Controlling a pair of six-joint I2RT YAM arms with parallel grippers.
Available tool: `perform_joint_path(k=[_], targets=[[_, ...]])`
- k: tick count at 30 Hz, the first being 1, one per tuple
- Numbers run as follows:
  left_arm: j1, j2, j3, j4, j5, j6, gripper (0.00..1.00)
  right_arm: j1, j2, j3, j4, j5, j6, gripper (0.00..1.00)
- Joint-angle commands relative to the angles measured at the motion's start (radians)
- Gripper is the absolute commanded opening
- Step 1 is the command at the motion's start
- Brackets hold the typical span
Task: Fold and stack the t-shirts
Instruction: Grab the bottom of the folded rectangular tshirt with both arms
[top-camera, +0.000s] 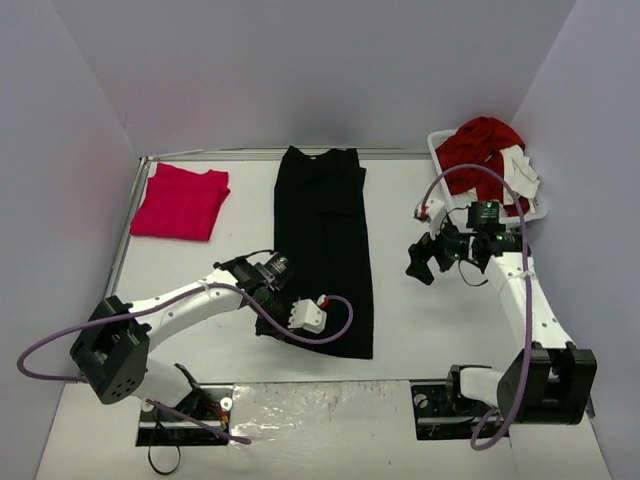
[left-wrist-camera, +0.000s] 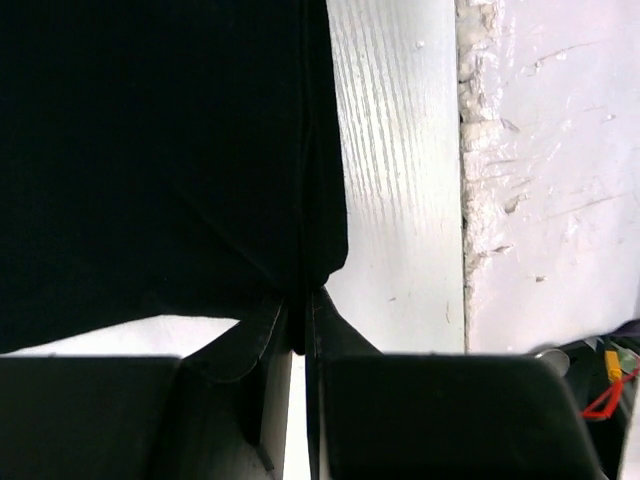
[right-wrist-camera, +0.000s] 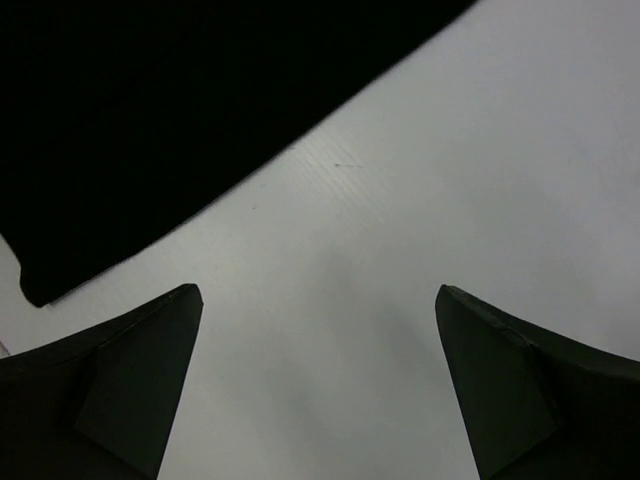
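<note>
The black t-shirt (top-camera: 325, 250) lies as a long narrow strip down the middle of the table. My left gripper (top-camera: 268, 322) is at its near left corner, shut on the black cloth; in the left wrist view the jaws (left-wrist-camera: 300, 325) pinch the hem of the shirt (left-wrist-camera: 150, 150). The pink-red t-shirt (top-camera: 180, 200) lies folded at the back left. My right gripper (top-camera: 420, 262) is open and empty over bare table, right of the black shirt. In the right wrist view it (right-wrist-camera: 320, 340) is spread wide, with the shirt's edge (right-wrist-camera: 150, 110) at upper left.
A white basket (top-camera: 437, 150) at the back right holds red and white clothes. The table's rough near edge (left-wrist-camera: 550, 200) shows in the left wrist view. White walls close the table on three sides.
</note>
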Motion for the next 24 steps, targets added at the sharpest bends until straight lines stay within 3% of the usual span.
perform_joint_path(k=[1,10,16,19,24], targets=[[0.058,0.015,0.045,-0.099,0.11,0.06,0.02,0.112,-0.054,-0.023,-0.147,-0.105,-0.269,1.0],[0.219,0.195,0.175,-0.243,0.351,0.127,0.02,0.375,-0.027,-0.014,-0.224,-0.12,-0.334,0.97],[0.314,0.343,0.263,-0.404,0.486,0.243,0.02,0.526,-0.017,-0.074,-0.221,-0.031,-0.342,0.83],[0.352,0.409,0.321,-0.514,0.539,0.329,0.02,0.591,0.028,-0.078,-0.207,0.036,-0.301,0.7],[0.368,0.452,0.349,-0.539,0.553,0.351,0.02,0.688,0.064,-0.104,-0.177,0.091,-0.281,0.69]])
